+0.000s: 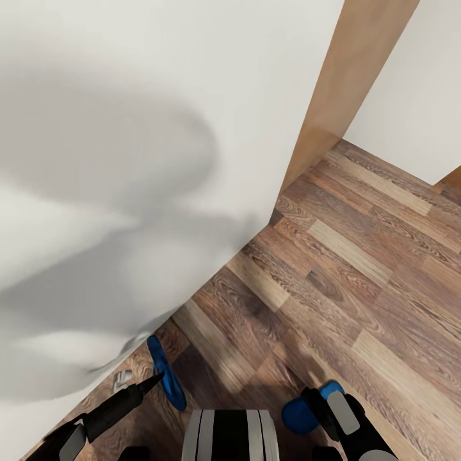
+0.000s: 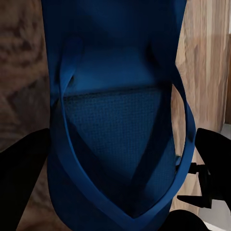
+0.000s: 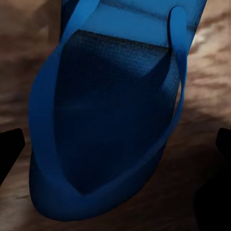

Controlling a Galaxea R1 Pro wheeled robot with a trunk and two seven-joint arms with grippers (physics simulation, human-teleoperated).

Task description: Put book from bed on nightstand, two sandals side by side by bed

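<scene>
Left claw (image 2: 115, 192) hard against both edges of one sandal (image 2: 115, 72), pinching or merely flanking, cannot tell; long axis straight ahead, toe end nearest. Right claw (image 3: 115, 159) spread wide, other sandal (image 3: 115, 86) centred between on floor (image 1: 333, 256), apart from both fingers. Bed (image 1: 128, 128) beyond left claw

Head view: both arms low at frame bottom. Left arm comes in from 7 o'clock — dark forearm angled toward 1 o'clock, left gripper (image 1: 153, 381) tapering to a point right by a blue sandal (image 1: 165, 373); jaw gap can't be read here. In left wrist view, black fingers (image 2: 21, 178) sit spread either side of the sandal. Right gripper (image 1: 320, 400) at approx 5 o'clock — fingers (image 3: 9, 151) wide apart, other sandal (image 1: 306, 410) between them.
</scene>
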